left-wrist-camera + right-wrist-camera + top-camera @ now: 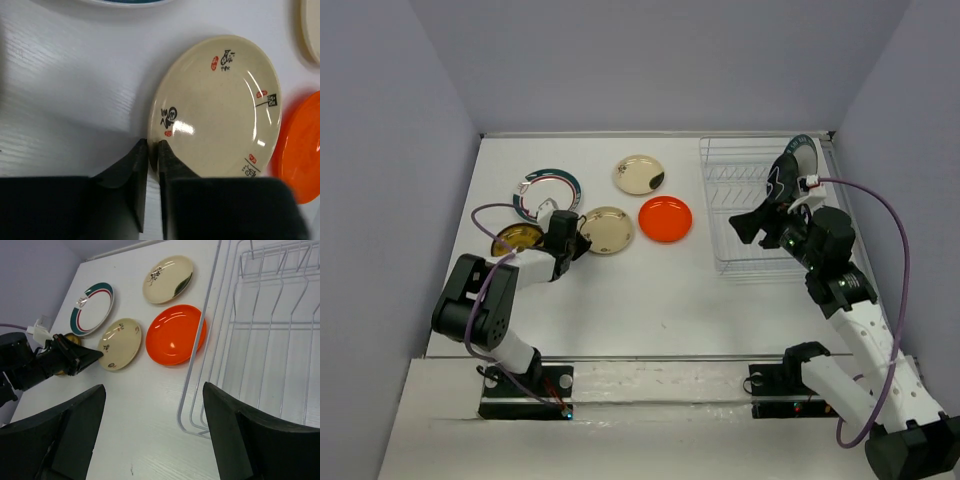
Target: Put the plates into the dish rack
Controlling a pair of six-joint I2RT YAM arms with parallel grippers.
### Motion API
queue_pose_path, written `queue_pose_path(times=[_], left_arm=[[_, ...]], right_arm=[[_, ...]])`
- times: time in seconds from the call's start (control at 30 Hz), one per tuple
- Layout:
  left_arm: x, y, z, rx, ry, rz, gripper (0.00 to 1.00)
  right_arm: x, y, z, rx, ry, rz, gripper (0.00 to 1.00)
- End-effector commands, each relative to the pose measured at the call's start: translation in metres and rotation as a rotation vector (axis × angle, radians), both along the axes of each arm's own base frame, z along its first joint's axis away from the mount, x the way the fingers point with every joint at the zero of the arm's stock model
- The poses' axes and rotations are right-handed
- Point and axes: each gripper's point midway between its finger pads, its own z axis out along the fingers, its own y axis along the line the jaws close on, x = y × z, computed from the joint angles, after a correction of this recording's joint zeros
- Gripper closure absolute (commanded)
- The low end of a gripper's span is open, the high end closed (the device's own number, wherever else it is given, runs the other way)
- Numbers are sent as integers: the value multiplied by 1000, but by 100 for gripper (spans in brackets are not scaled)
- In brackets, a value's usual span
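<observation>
My left gripper [582, 241] is shut on the near-left rim of a cream plate [608, 229] that lies on the table; the left wrist view shows the fingers [137, 165] pinching that plate [220, 105]. An orange-red plate [665, 219] lies right of it. A second cream plate [639, 174], a teal-rimmed plate [547, 192] and a gold plate [516, 238] lie nearby. The wire dish rack [745, 195] stands at the right, with a teal-rimmed plate [803, 157] upright at its far end. My right gripper [748, 228] hangs open and empty over the rack's near-left corner [200, 405]. I cannot make out a black plate.
The right wrist view shows the orange plate [175, 334] partly behind the rack's left rim [202, 325], and my left gripper [82, 357] at the held cream plate [119, 342]. Grey walls close the table on three sides.
</observation>
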Motion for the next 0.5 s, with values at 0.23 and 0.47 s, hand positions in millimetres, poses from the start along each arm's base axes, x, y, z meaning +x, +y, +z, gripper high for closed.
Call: queue_pose_path(times=[0.23, 0.47], left_arm=[[-19, 1, 52, -71, -176, -16, 94], [-58, -15, 137, -131, -372, -156, 94]], right_arm=[[1, 41, -10, 36, 49, 137, 17], [-4, 120, -12, 46, 77, 349, 12]])
